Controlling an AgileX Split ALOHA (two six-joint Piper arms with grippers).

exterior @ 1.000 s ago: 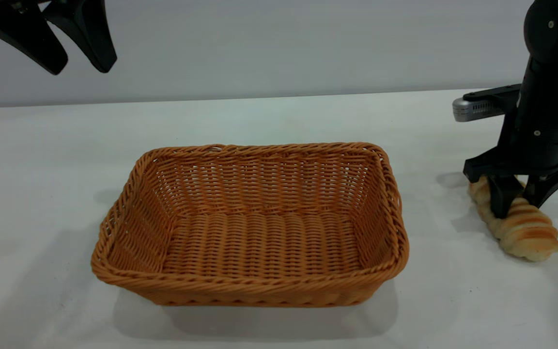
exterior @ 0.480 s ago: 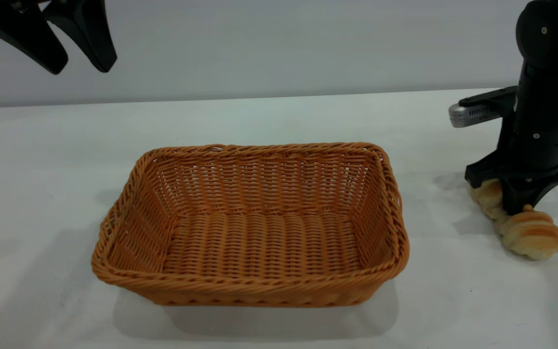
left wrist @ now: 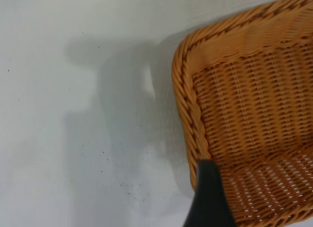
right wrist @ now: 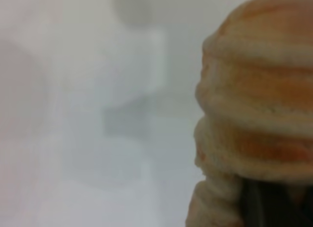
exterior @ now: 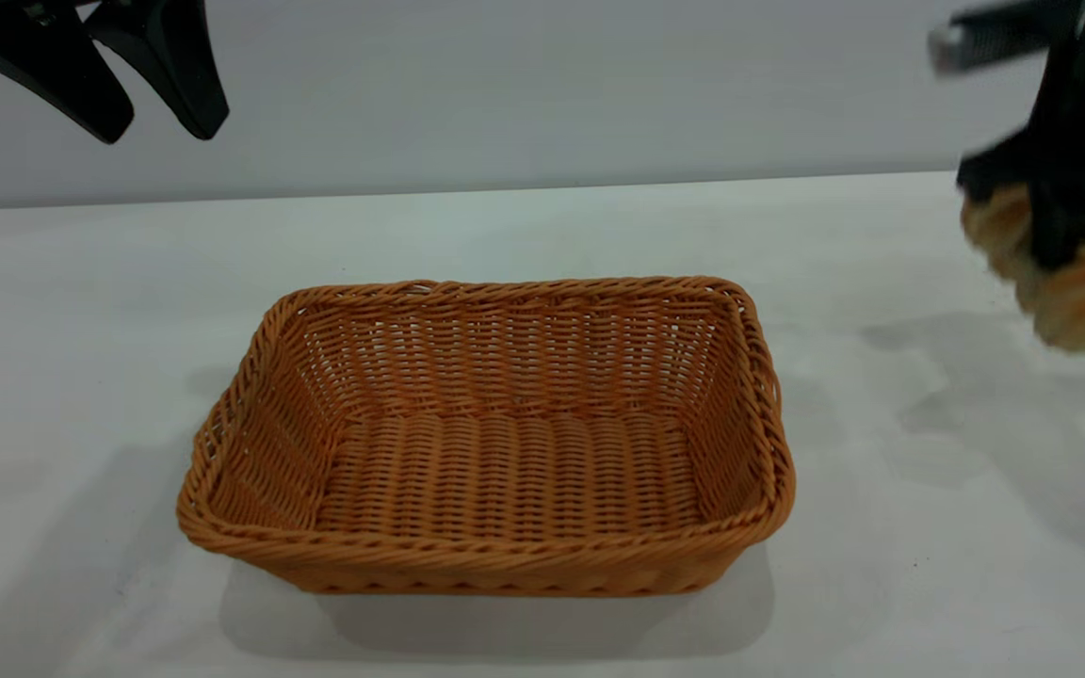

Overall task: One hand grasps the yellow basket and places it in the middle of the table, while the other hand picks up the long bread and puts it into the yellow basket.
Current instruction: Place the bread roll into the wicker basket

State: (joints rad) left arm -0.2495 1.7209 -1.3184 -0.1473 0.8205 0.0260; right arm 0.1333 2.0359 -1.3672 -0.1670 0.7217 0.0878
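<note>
The yellow basket [exterior: 486, 557] stands empty on the white table [exterior: 919, 565], about mid-table. My right gripper [exterior: 1056, 252] is shut on the long bread [exterior: 1084, 306] and holds it in the air at the far right, well above the table and to the right of the basket. The bread fills the right side of the right wrist view [right wrist: 259, 104]. My left gripper [exterior: 154, 134] is open and empty, raised high at the back left. In the left wrist view one of its fingers [left wrist: 208, 197] shows above the basket's corner rim [left wrist: 188, 104].
The table shows bare white surface on all sides of the basket, with a few tiny dark specks [left wrist: 128, 184] near its left corner. A plain grey wall [exterior: 542, 85] stands behind the table.
My right gripper closed on the bread where it lay on the table and has lifted it well up. The basket and the left arm have not moved.
</note>
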